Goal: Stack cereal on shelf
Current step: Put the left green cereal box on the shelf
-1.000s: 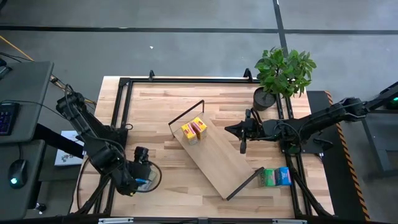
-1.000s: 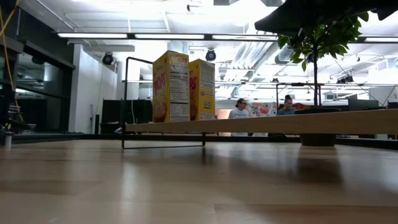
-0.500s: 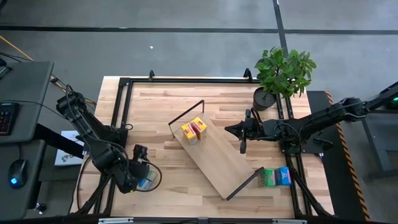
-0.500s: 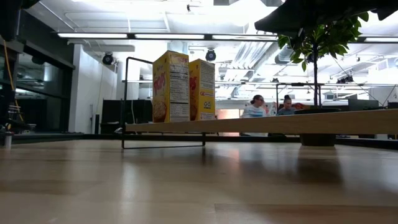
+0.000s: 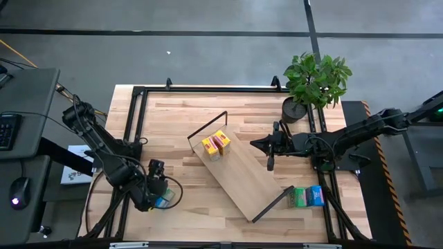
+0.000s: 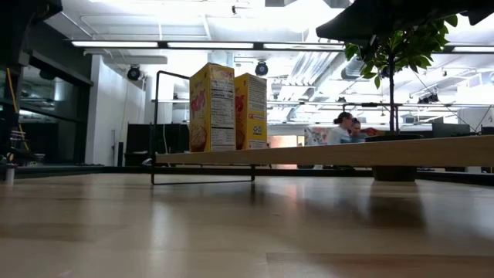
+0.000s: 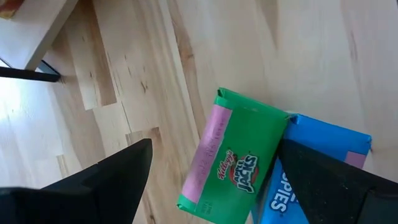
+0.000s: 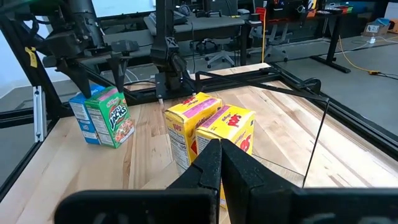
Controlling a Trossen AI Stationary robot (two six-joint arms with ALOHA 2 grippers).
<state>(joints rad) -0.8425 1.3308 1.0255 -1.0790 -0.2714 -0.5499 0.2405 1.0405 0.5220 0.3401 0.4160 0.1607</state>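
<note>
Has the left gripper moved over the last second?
Yes. In the high view the left gripper has crept toward the shelf, judged against the black table frame, and hangs open over the green box.

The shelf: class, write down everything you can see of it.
The shelf is a long, flat board of pale wood with a thin black wire frame at each end. It lies at a slant in the middle of the table, and the low view shows the board raised a little above the tabletop. Two yellow cereal boxes stand upright side by side near one end. The rest of the board is bare.
</note>
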